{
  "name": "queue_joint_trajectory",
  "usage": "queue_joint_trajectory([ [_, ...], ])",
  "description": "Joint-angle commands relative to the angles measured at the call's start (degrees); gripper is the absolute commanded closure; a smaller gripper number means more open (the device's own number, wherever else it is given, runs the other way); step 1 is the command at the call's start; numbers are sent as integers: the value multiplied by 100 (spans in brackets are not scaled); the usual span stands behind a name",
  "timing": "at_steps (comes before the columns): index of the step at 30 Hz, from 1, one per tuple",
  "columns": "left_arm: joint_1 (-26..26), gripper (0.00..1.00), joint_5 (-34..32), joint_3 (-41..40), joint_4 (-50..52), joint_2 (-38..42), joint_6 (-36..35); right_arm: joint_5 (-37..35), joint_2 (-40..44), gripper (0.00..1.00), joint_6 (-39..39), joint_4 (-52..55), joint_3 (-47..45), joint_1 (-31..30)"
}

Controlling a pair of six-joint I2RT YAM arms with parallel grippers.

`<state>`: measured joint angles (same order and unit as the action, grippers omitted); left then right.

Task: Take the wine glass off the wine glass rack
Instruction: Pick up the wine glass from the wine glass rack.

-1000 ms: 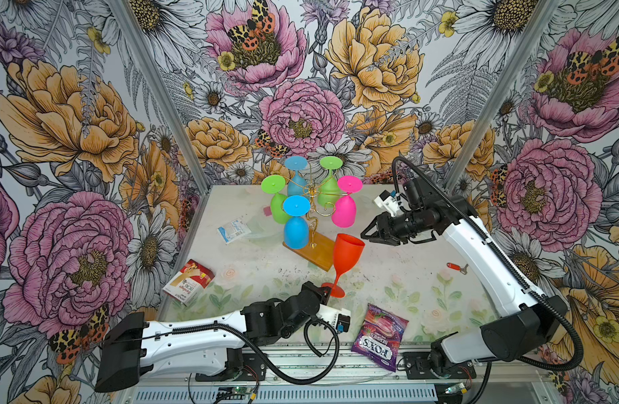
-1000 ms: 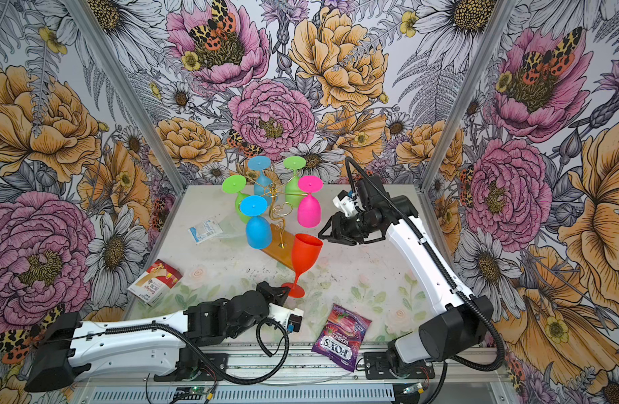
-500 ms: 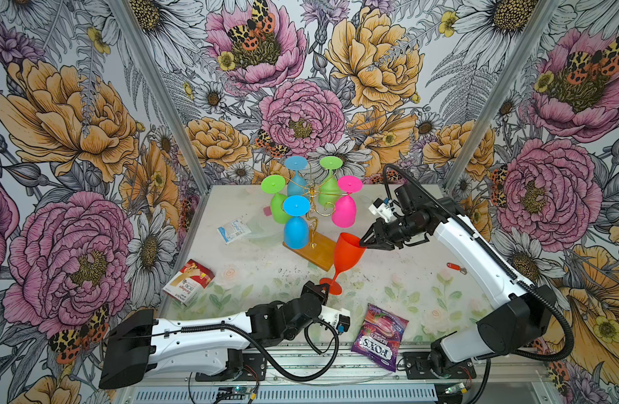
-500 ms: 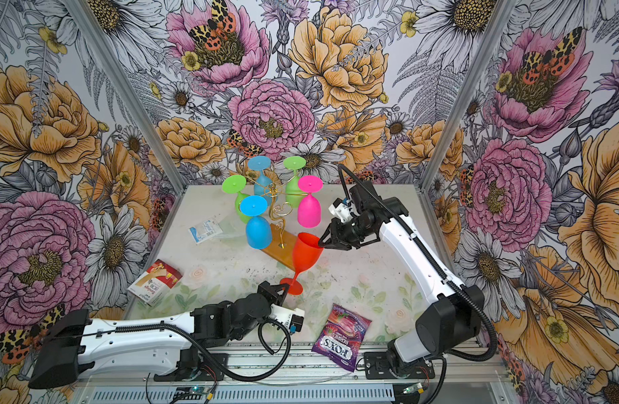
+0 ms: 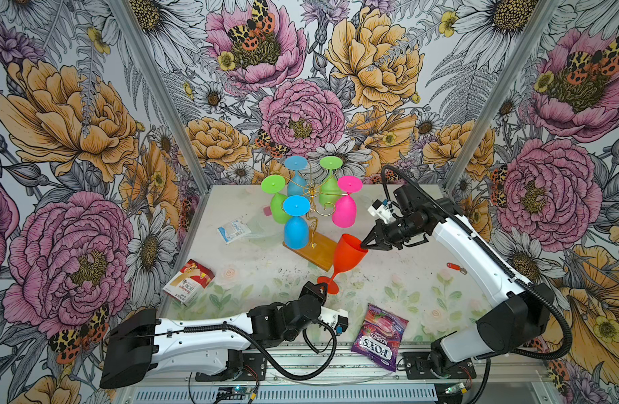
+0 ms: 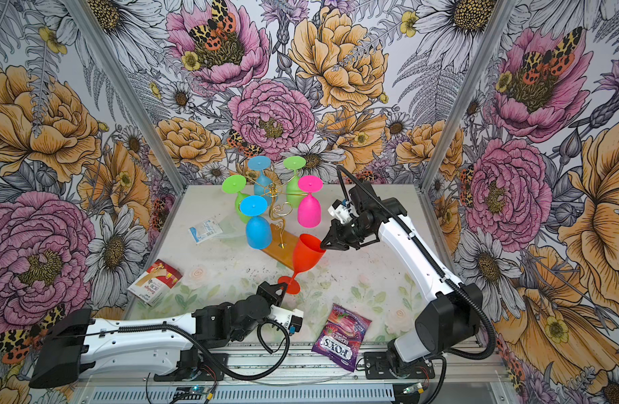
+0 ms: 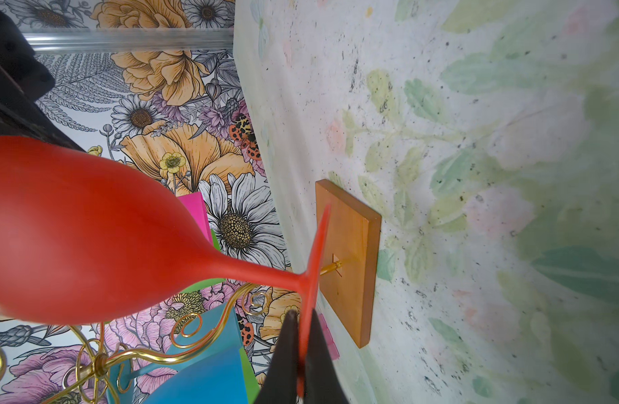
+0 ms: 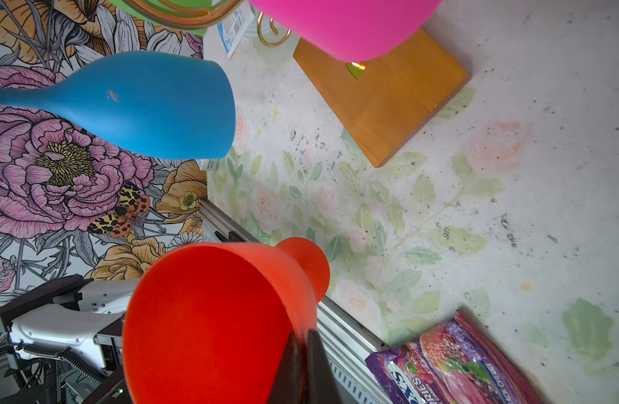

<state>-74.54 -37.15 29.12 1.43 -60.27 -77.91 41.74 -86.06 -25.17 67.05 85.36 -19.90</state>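
Well, your red wine glass (image 5: 350, 253) is off the rack (image 5: 318, 253), left end effector (image 5: 322, 286) pinching foot, right end effector (image 5: 363, 245) pinching rim.

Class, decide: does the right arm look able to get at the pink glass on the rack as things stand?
Probably not: the right gripper is shut on the rim of the red glass. The pink glass hangs nearby with nothing between; once freed it likely could.

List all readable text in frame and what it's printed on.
"FOX'S BERRIES": purple candy bag at the table's front edge.
"CHERRY": same bag, in the right wrist view; the word before it is partly cut off.
"Bandage": red-and-white box; its smaller print is blurred.
White-blue sachet: print too small to read.
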Motion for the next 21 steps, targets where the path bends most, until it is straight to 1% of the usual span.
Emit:
queue_joint_trajectory([
  [1,-65,93,-126,-66,-339,6,35,130,-23,98,150,-11,-55,-51],
  [2,-73,88,-127,-72,-337,16,39,74,-9,100,161,-7,-55,-57],
  [4,-89,75,-102,-77,-337,41,65,-5,20,100,170,-7,-50,-43],
  [6,-104,67,-78,-108,-332,59,74,-140,45,100,200,-17,-37,-25],
  [9,-122,62,-47,-126,-332,90,136,-280,80,100,214,-16,-11,45],
  [11,-118,60,-30,-126,-320,94,200,-411,119,100,222,-42,11,108],
  [14,-122,55,-10,-111,-281,132,366,-731,177,100,248,-65,67,216],
  [15,-246,50,5,-88,-233,150,469,-850,203,100,275,-60,92,243],
  [17,-336,27,79,30,81,212,851,-1205,256,100,344,-69,120,305],
  [18,-352,21,121,79,209,254,1054,-1383,276,100,391,-71,126,313],
  [19,-372,18,160,130,300,308,1300,-1617,291,100,421,-69,122,312],
  [21,-416,14,231,212,428,458,1788,-1973,326,100,502,-96,91,336],
])
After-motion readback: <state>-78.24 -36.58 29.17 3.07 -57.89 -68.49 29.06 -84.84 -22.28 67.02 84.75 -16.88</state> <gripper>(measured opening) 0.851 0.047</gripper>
